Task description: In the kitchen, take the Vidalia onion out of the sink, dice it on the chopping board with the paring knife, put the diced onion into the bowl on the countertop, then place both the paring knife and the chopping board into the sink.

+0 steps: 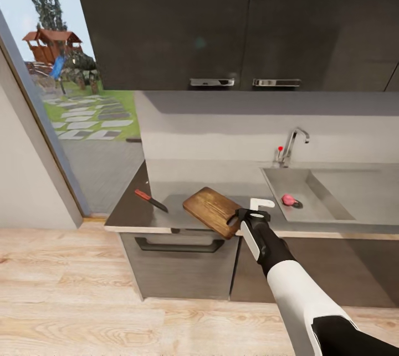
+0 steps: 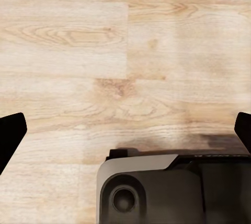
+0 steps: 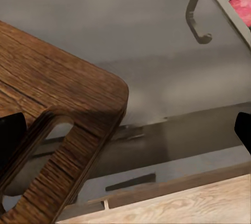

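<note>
The grey bench (image 1: 160,213) is seen from the head view, with dark cabinets (image 1: 233,18) above and wood flooring (image 1: 66,289) below. The chopping board (image 1: 213,211) lies flat on the bench near its front edge, turned at an angle, one corner just past the edge. The paring knife (image 1: 151,200) lies on the bench to the left of the board, apart from it, red handle toward the wall. The sink (image 1: 310,201) is set into the bench at right, with a chrome faucet (image 1: 292,145) behind it. The Vidalia onion (image 1: 288,199) rests in the basin, near its front.

The right gripper (image 1: 248,216) is held at the near right corner of the board. In the right wrist view the board (image 3: 57,114) with its handle slot is close up, and the dark fingertips (image 3: 10,135) sit at both frame edges, so the jaws are wide apart, clamped on nothing. The onion (image 3: 241,9) shows at the frame edge.

In the left wrist view the left gripper (image 2: 125,130) points down at the floor (image 2: 104,51), its jaws apart and empty; the robot base (image 2: 172,187) is seen below.
</note>
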{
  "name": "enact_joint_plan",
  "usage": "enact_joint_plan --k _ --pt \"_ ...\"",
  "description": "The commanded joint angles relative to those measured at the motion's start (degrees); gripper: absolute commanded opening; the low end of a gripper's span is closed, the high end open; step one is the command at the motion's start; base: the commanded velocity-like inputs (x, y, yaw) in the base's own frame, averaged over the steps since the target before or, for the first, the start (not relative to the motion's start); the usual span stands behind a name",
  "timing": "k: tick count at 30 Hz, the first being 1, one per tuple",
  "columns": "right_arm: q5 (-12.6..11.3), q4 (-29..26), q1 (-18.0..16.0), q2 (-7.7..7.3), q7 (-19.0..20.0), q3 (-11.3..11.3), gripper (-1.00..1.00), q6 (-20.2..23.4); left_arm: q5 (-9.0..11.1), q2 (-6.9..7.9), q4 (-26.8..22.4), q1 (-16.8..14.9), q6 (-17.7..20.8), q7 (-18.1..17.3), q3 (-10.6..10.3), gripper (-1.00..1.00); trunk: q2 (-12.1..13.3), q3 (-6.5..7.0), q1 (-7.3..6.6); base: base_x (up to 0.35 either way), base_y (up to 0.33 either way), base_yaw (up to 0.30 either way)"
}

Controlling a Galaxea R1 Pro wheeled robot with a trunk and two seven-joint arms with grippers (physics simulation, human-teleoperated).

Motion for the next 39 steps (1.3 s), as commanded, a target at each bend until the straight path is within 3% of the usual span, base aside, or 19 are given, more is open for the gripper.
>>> enact_joint_plan --k 1,39 --pt "-0.4 -0.1 0.0 0.01 -0.3 0.0 1.00 0.2 0.0 0.01 -0.1 0.0 -0.1 0.0 0.0 1.00 -0.1 -0.18 0.04 0.071 -0.071 0.000" --pt "-0.3 0.0 0.0 0.06 -0.3 0.1 1.00 0.2 0.0 0.01 -0.1 0.0 -0.1 -0.1 -0.1 1.00 -0.1 -2.79 0.04 0.032 -0.010 0.000"
